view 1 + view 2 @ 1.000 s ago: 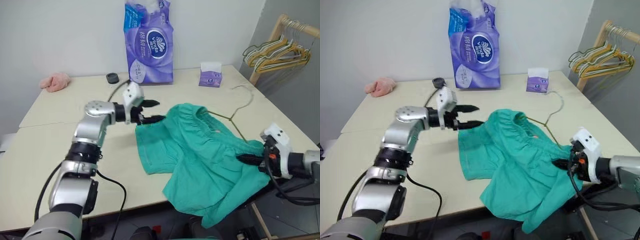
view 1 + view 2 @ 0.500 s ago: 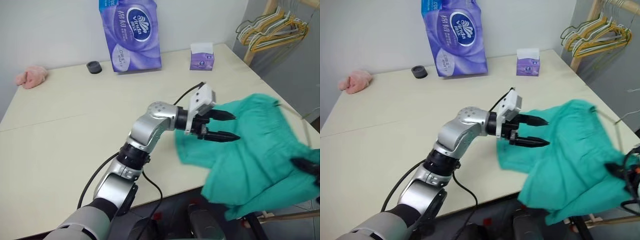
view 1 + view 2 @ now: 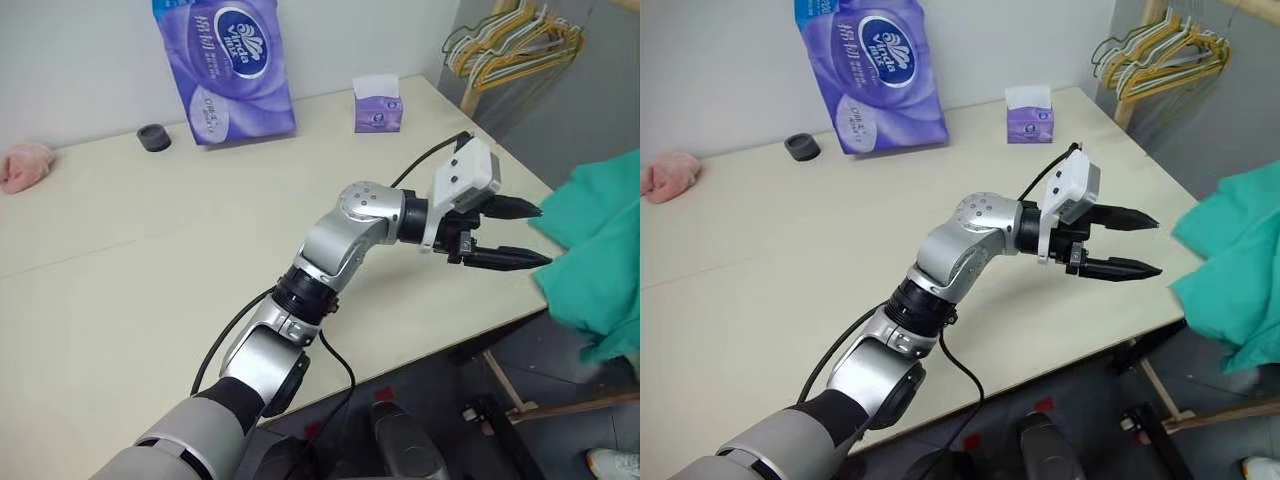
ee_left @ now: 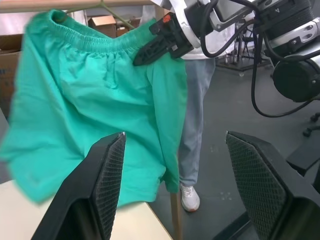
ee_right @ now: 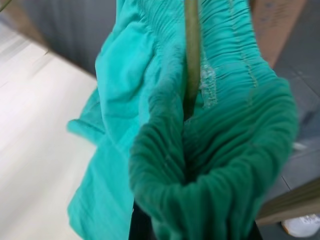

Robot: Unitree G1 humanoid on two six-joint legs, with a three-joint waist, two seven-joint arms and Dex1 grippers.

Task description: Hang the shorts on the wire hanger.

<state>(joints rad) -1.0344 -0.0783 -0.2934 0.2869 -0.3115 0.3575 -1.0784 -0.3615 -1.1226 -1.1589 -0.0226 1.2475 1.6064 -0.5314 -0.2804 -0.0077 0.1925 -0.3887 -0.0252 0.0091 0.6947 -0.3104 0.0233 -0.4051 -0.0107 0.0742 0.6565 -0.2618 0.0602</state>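
The teal-green shorts hang in the air off the table's right edge, and their fabric shows at the right border of the eye views. My right gripper is shut on the gathered waistband, seen from the left wrist. In the right wrist view a thin dull wire of the wire hanger runs through the bunched waistband. My left gripper is open and empty, pointing level toward the shorts from just short of the table's right edge, a short gap from the cloth.
On the cream table stand a purple tissue pack, a small purple box, a black round thing and a pink cloth. Yellow and green hangers hang at the back right. A person's legs stand behind the shorts.
The camera has swung right. The shorts have left the tabletop, carried up and to the right by the shut right gripper. My left gripper followed to the right, still open.
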